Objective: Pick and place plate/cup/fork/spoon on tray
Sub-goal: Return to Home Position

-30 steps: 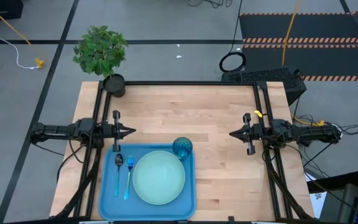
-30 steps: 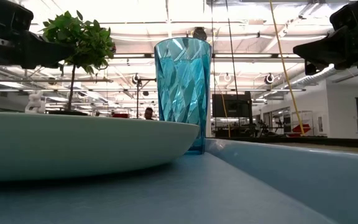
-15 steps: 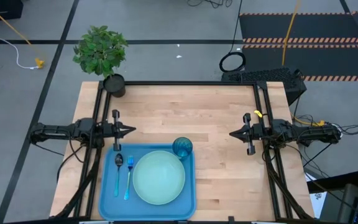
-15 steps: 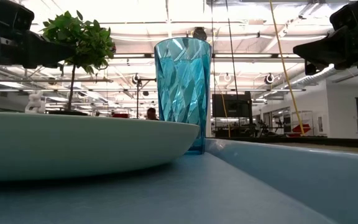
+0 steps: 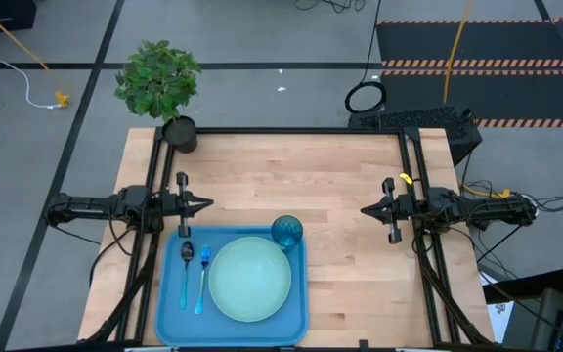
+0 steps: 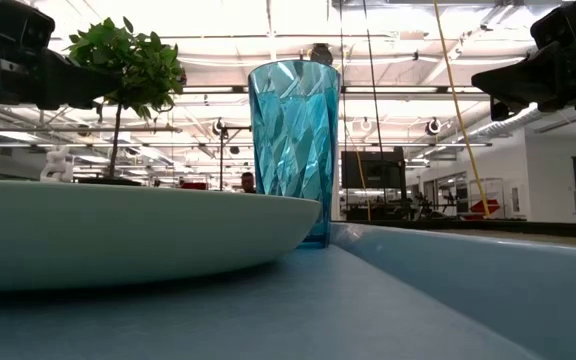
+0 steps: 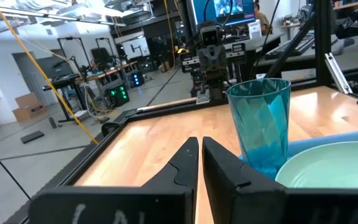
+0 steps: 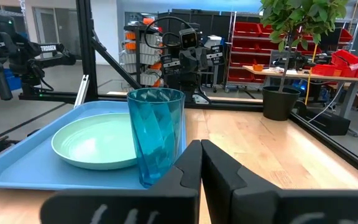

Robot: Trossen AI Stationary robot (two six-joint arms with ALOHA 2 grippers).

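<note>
Tableware sits gathered on the blue tray (image 5: 168, 318) at the near edge of the wooden table (image 5: 340, 176), seen from above. The mint-green plate (image 5: 250, 279) fills the middle and right of the tray. The teal cup (image 5: 286, 232) stands upright in the tray's far right corner, just beside the plate's rim. The spoon (image 5: 185, 279) and the fork (image 5: 202, 282) lie side by side in the strip left of the plate, handles toward the near edge, with the spoon on the outside and the fork nearer the plate.

The left gripper (image 5: 206, 205) hangs above the table just beyond the tray's far left corner and points toward the centre, its fingers pressed together on nothing. The right gripper (image 5: 365, 209) faces it from the table's right side, well apart from the tray, likewise clenched and empty. In the left wrist view the two dark fingers (image 7: 182, 165) meet along a thin seam, with the cup (image 7: 260, 124) and the plate's rim (image 7: 334, 168) ahead of them. The right wrist view shows the same closed fingers (image 8: 219, 168), with the cup (image 8: 156, 134) standing at the tray's (image 8: 17, 165) corner in front of the plate (image 8: 95, 143).

From table height, the cup (image 6: 294, 150) rises behind the plate's pale edge (image 6: 118, 235) inside the tray's raised rim (image 6: 448, 270). A potted plant (image 5: 160, 80) stands at the table's far left corner.
</note>
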